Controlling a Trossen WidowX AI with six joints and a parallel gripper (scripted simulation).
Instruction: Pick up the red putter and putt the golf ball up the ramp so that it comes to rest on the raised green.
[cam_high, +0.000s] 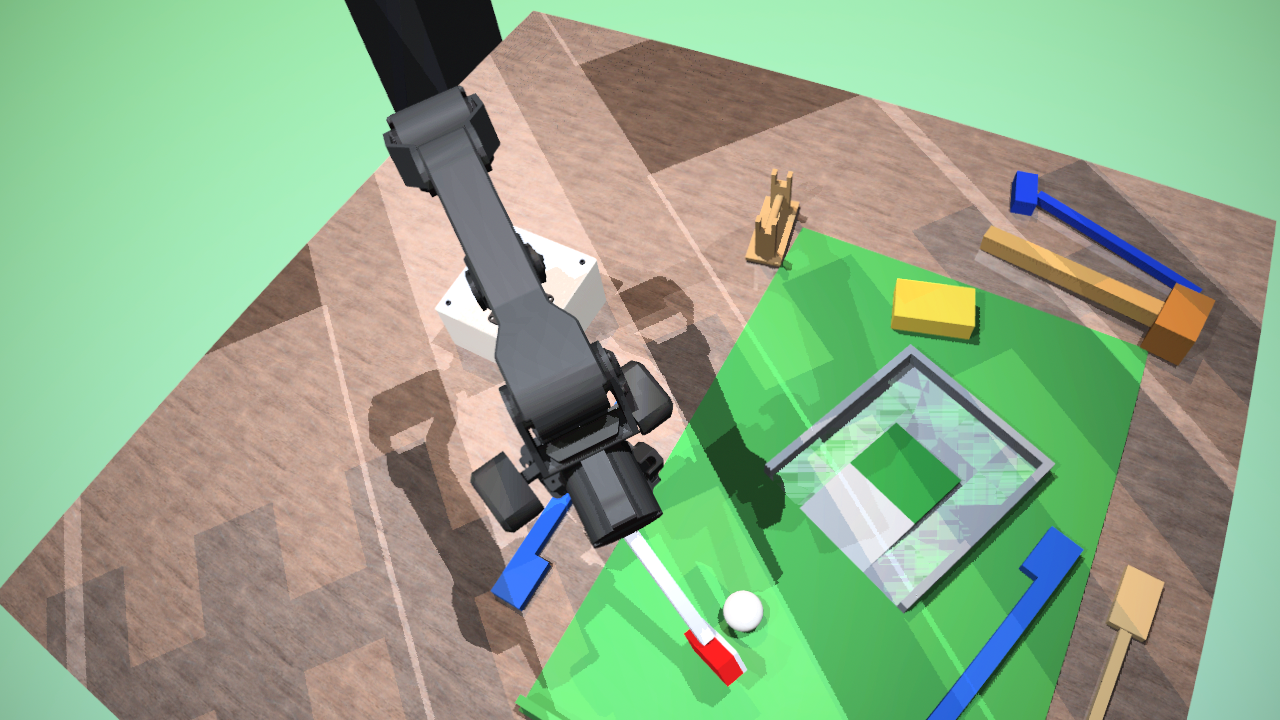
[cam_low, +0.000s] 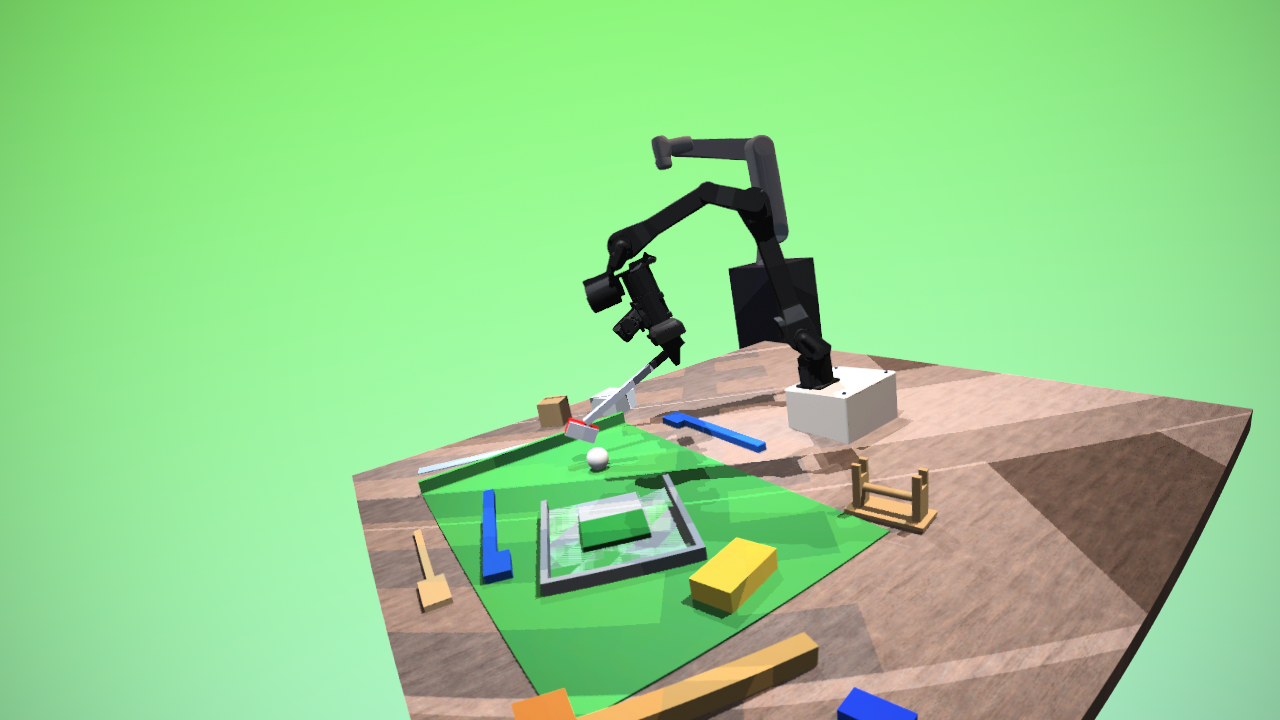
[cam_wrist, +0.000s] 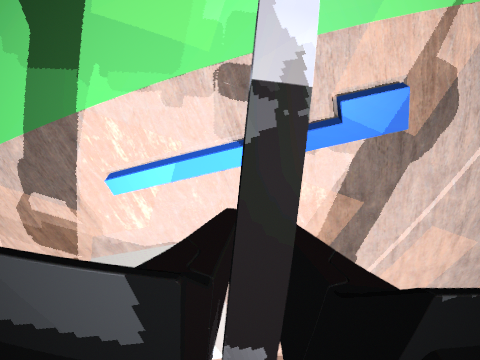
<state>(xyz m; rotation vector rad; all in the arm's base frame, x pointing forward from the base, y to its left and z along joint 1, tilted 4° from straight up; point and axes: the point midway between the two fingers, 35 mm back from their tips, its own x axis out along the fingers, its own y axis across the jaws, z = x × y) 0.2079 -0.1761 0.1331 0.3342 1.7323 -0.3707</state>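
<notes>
gripper (cam_wrist: 256, 314): clamped on the shaft of the red putter (cam_high: 684, 608) | putter: shaft runs out from between the fingers, head low over the green mat (cam_high: 805, 295) (contact unclear) | golf ball (cam_high: 742, 609): on the mat, just beside the head | raised green (cam_high: 904, 471): well apart

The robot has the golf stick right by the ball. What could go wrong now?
The red putter head sits beside the golf ball, so a crooked swing might send it past the grey ramp and miss the raised green.

A hard hit could carry the ball over the green into the grey wall.

The pincer grips only the shaft's dark end, so the putter might twist on contact.
</notes>
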